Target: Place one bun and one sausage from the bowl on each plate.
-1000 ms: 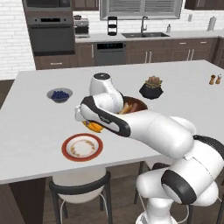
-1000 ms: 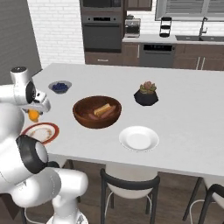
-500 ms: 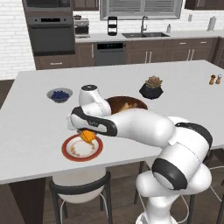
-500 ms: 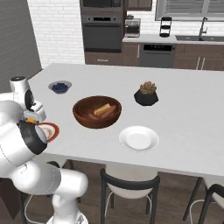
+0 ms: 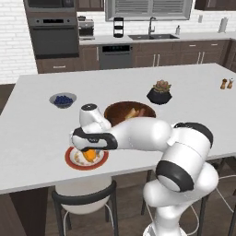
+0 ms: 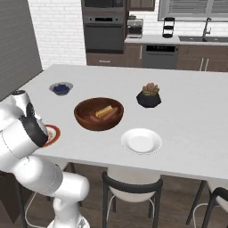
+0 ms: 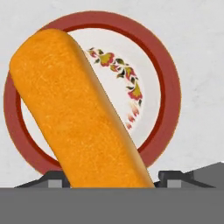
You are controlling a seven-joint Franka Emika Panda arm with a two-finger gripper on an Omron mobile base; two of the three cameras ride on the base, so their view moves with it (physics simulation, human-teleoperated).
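The bun [image 7: 78, 109] is pinched in the gripper [image 5: 89, 152], right over the red-rimmed plate [image 7: 168, 78]; its lower end is cut off in the hand view. The wooden bowl [image 6: 99, 114] is nearby, the arm hiding part of it. The white plate [image 6: 141, 141] sits bare.

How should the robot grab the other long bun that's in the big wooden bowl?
Grip the bun across its narrow middle, coming straight down from above. It lies flat and slanted in the deep wooden bowl, whose tall wall blocks a sideways reach. Turn the tool's fingers so they close across the short width, not along the length. A sausage seems to lie close beside it, so go carefully.
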